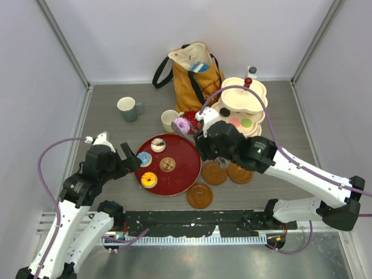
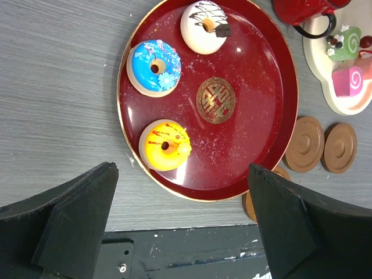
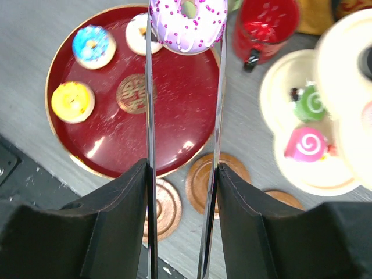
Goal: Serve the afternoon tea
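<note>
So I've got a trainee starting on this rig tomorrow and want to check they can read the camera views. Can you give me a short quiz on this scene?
1. How many donuts lie on the red tray?
2. True or false: the left pincer is open and holds nothing.
3. What does the right pincer hold?
A. a lilac sprinkled donut
B. the red mug
C. a brown saucer

Key: 1. three; 2. true; 3. A
</note>
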{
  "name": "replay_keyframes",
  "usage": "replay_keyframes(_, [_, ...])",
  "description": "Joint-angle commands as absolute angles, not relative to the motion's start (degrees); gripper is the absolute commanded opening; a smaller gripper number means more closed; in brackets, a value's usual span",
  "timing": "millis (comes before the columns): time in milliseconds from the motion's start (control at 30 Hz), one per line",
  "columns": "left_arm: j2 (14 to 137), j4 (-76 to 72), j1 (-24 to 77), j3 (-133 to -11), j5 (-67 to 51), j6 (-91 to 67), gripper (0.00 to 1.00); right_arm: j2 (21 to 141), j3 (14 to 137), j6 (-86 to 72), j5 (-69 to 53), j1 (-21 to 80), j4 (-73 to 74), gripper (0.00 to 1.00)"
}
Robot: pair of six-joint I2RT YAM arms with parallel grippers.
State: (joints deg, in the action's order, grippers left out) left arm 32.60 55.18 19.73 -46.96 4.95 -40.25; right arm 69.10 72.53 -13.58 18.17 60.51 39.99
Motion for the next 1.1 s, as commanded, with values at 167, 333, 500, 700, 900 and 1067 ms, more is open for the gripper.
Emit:
replay_keyframes(167, [39.02,54.05,19.42,-55.89,6.33,-39.29,1.0,65.57,83.48,-13.71,16.17,45.99,43.68,0.41])
replay_keyframes(333, [42.27,53.96,19.42,-59.93,7.38,-38.23,1.0,66.79,87.71,-12.31,12.67,37.46,44.82,0.41])
replay_keyframes(500, [44.73,53.53,19.42,-62.31,7.73,-37.44,1.0,68.99,92.19,-12.04,11.34,31.21,46.92,0.41])
replay_keyframes(700, [46.67,53.61,19.42,-63.63,7.82,-37.35,1.0,69.96,91.32,-12.48,10.72,26.81,49.04,0.42])
replay_keyframes(900, [47.11,53.53,19.42,-62.76,7.47,-37.88,1.0,68.21,87.55,-13.8,11.16,26.63,50.01,0.45])
replay_keyframes(1067, [47.11,53.26,19.42,-61.96,6.95,-38.32,1.0,67.15,86.4,-14.59,13.79,26.54,51.5,0.49])
